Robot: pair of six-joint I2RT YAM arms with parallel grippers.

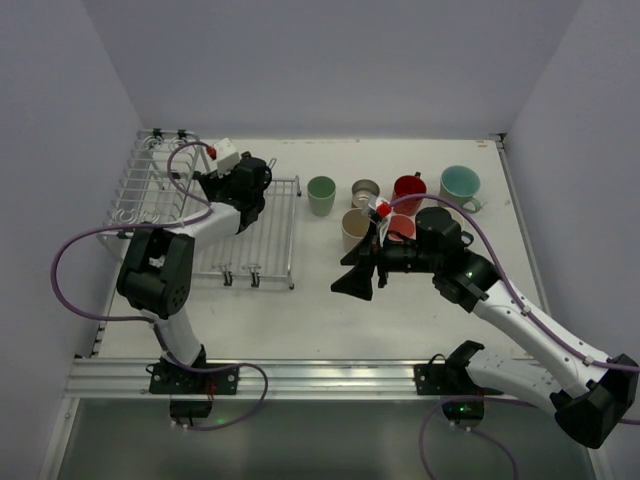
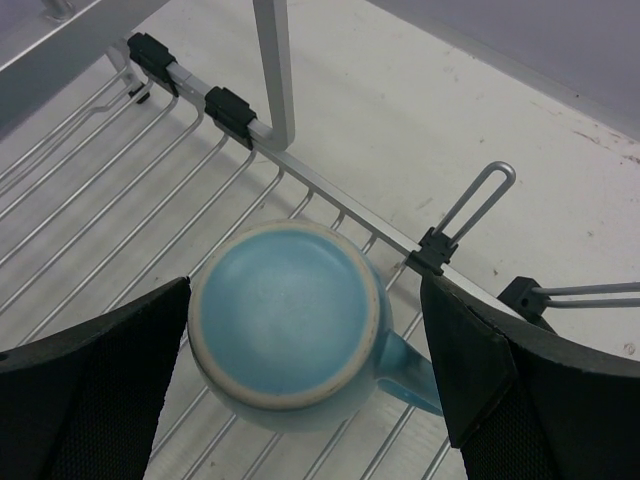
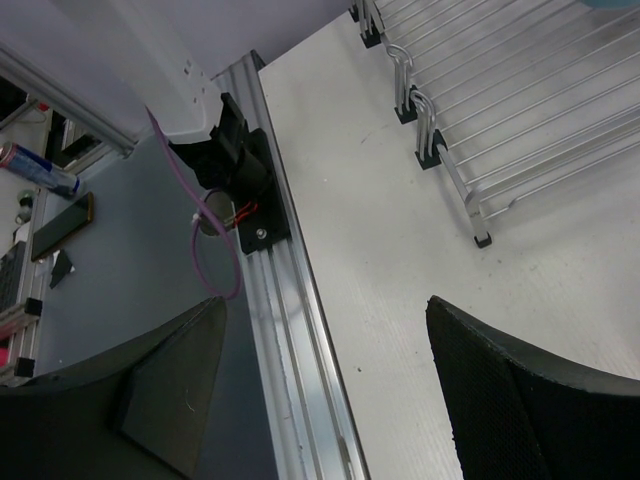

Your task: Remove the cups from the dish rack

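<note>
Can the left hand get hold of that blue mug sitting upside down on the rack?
Probably yes. The left hand is open with a finger on each side of the blue mug, and nothing stands between them; only the wires of the dish rack lie beneath the mug.

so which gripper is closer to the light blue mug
Left. The left gripper straddles the upside-down light blue mug on the dish rack, a finger on each side; the right gripper hangs open over the table, right of the rack.
</note>
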